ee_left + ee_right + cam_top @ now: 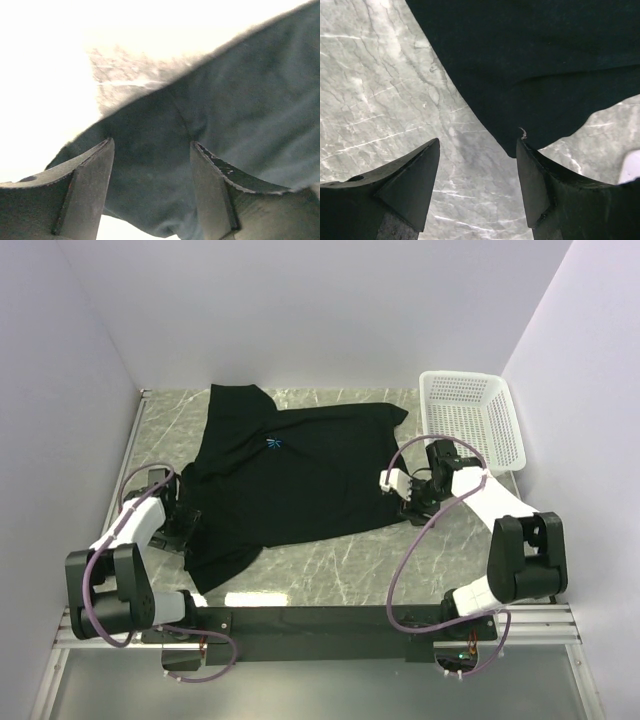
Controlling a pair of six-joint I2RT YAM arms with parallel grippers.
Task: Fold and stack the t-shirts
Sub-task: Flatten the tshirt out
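T-shirt [300,475] spread on desk [380,100] — left gripper [152,145], right gripper [479,142] both apart at its side edges.

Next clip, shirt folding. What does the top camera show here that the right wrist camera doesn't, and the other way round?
Only the top view shows the whole black t-shirt lying spread out, its blue logo, and the left claw at the t-shirt's edge on that arm's side. Only the right wrist view shows, up close, that the right claw is open, with bare table between its fingers and a corner of the t-shirt's edge by one fingertip. Both views show the t-shirt, the marble table and the right claw.
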